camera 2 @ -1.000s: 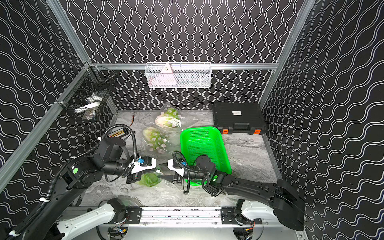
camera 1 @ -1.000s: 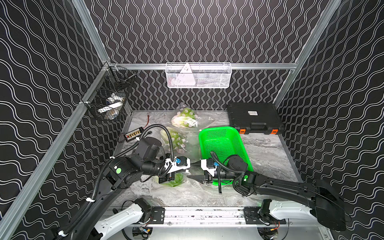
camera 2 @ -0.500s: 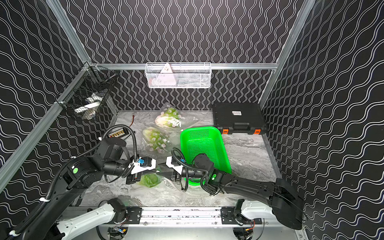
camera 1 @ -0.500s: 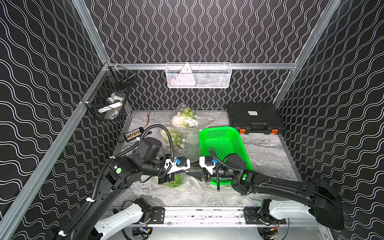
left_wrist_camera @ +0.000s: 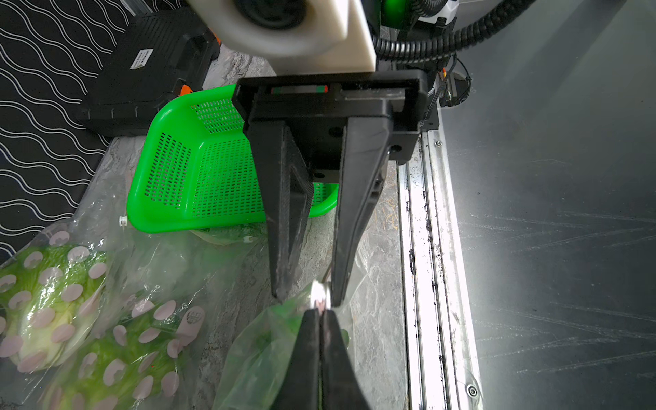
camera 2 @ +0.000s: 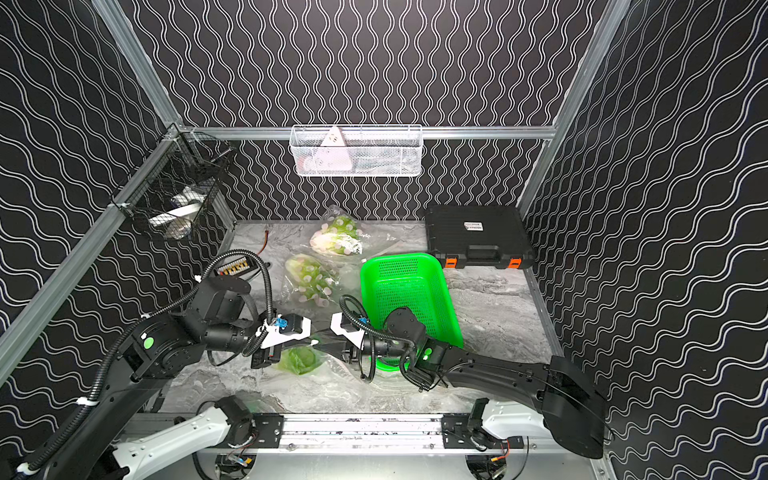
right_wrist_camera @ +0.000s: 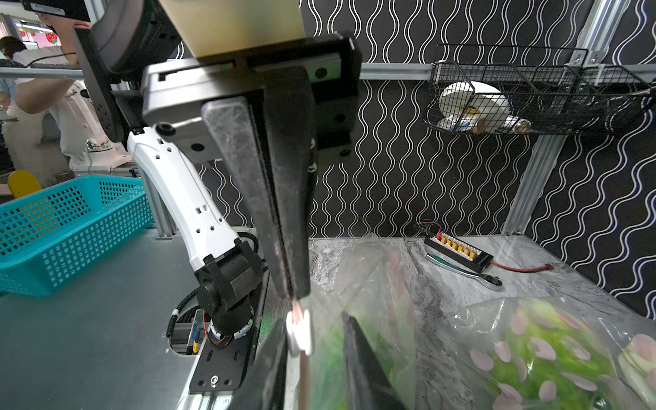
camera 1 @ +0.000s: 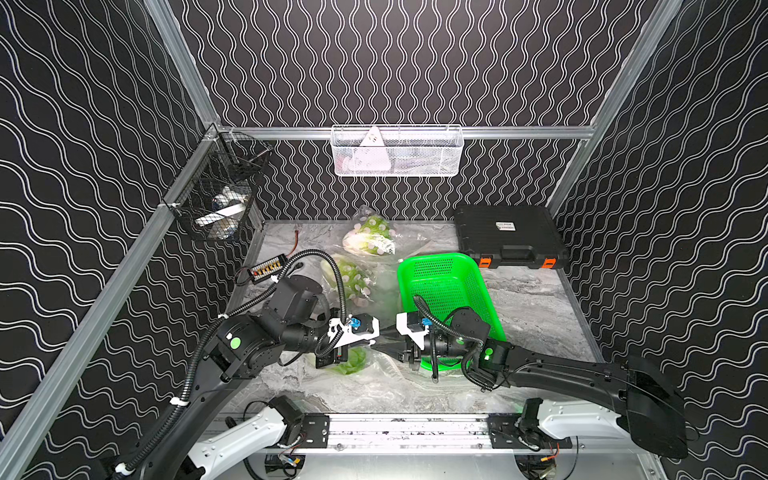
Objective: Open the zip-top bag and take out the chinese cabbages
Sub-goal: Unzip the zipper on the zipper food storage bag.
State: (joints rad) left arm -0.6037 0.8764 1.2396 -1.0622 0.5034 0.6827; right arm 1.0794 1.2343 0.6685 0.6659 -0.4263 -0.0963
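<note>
The zip-top bag (left_wrist_camera: 262,348) is pinched at its top edge by the clenched left hand (left_wrist_camera: 320,319). The right hand (left_wrist_camera: 307,300), jaws apart, is set opposite, astride the white zip tab (left_wrist_camera: 318,296). A chinese cabbage (camera 1: 351,362) lies bagged just below the left hand.

I can't read any text from here. The white label (camera 1: 505,225) on the black case (camera 1: 507,245), upper right of the frame, is too small; the triangular card (camera 1: 371,153) in the white wire basket (camera 1: 432,160) is illegible.

The zip-top bag (left_wrist_camera: 255,348) is clear, glossy plastic film; the basket (camera 1: 436,257) shiny green perforated plastic; the table (camera 1: 536,307) smooth, marble-look grey; the case (camera 1: 507,232) matt black plastic.
</note>
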